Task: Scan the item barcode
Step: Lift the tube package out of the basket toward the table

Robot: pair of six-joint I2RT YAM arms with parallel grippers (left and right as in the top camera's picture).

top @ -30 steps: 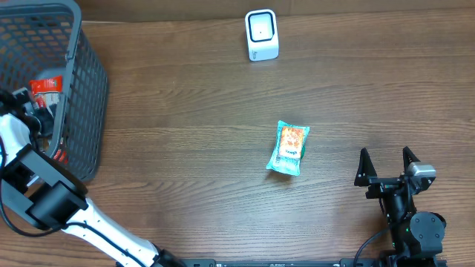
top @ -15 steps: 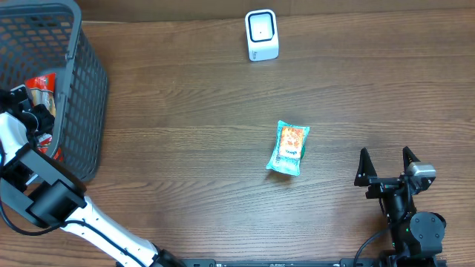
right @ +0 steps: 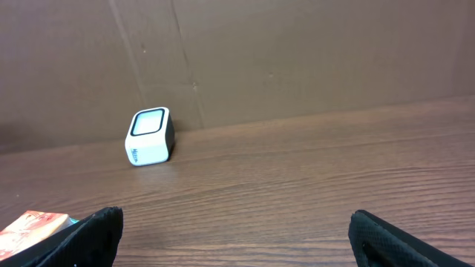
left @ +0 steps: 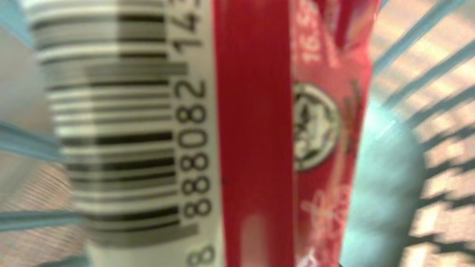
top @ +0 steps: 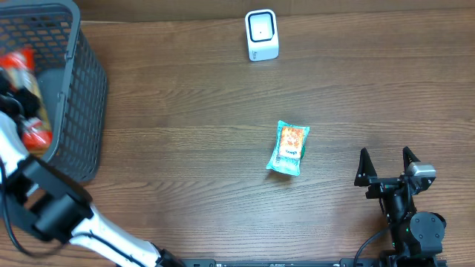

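Wooden worktop (top: 185, 170) is spread across the view; at far left, at the grey basket (top: 85, 96), a red packet (left: 252, 111) is gripped by the left jaws, its barcode (left: 119, 126) shown. A white scanner (top: 261, 35), a green packet (top: 288, 148), then the wide-open right jaws are seen rightward.

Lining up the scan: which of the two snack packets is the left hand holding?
The red packet, gripped by the left hand at the basket, barcode facing the wrist camera. The green packet lies alone mid-table, untouched.

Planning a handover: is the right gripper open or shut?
Open. On the right gripper, the black fingers stand wide apart, nothing between them.
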